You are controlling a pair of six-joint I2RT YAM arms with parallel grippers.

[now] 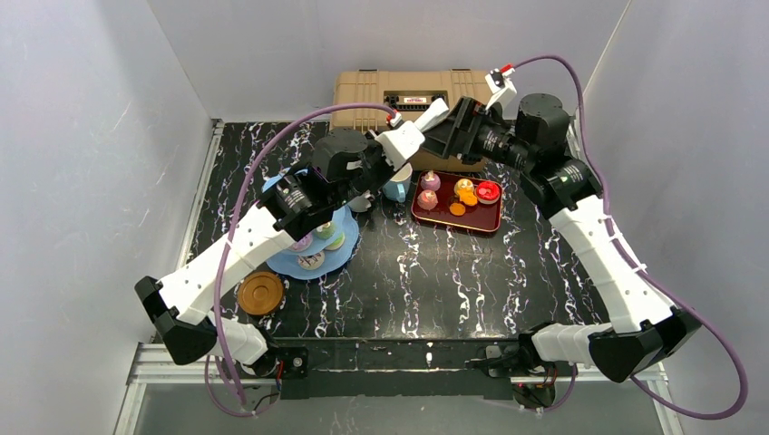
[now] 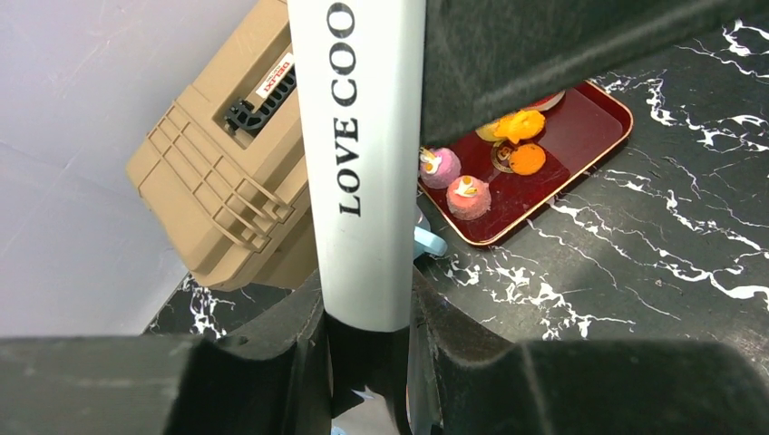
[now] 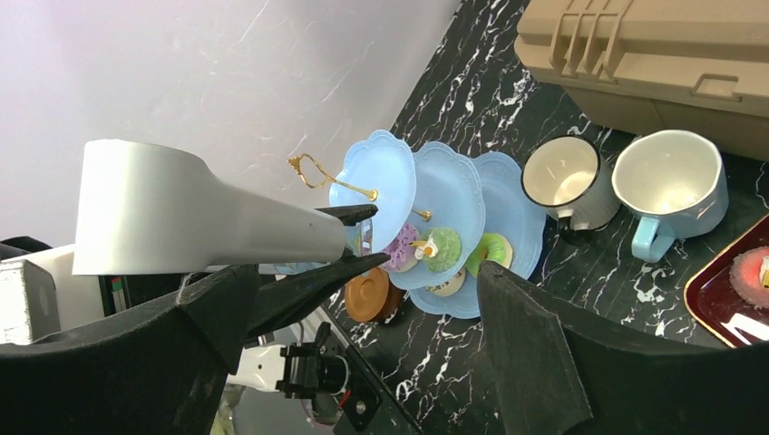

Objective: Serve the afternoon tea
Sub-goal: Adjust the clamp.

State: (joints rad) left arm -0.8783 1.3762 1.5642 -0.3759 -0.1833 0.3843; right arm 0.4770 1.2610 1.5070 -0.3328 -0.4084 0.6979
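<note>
My left hand [image 2: 367, 331] squeezes white tongs [image 2: 363, 136]. My right hand [image 3: 381, 362] wide open. Blue cake stand [image 3: 453, 192]: three wavy plates, gold loop, tiny cakes [image 3: 442, 246]. Sits on tabletop [image 3: 508, 91] beside white mug [image 3: 560, 177].

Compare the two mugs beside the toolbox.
The white mug has a dark rim; the light-blue mug has a plain pale one. The light-blue mug looks wider-mouthed than the white mug. Both stand upright, empty, side by side.
</note>
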